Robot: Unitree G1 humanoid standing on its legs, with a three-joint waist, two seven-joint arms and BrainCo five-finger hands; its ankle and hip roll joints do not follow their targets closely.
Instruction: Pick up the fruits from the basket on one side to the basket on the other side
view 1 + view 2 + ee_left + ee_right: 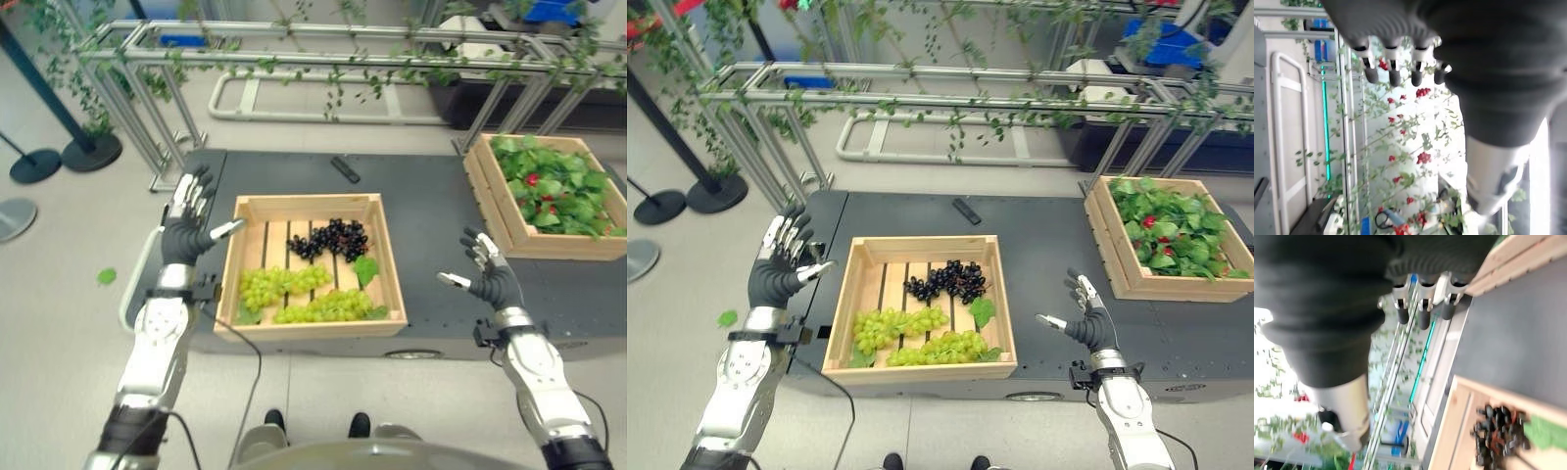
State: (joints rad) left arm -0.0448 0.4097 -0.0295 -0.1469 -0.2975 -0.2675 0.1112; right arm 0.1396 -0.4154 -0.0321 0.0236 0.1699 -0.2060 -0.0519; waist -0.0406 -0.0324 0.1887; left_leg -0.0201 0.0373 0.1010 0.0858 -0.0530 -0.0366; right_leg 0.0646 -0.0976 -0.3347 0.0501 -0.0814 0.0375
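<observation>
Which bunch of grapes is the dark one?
The dark grapes lie at the far side of the middle crate. The other two bunches, nearer the robot, are light green.

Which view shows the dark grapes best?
The left eye view: the dark grapes lie whole and unobstructed at the far side of the wooden crate. The right eye view shows them equally whole, the right wrist view partly, at its edge.
</observation>
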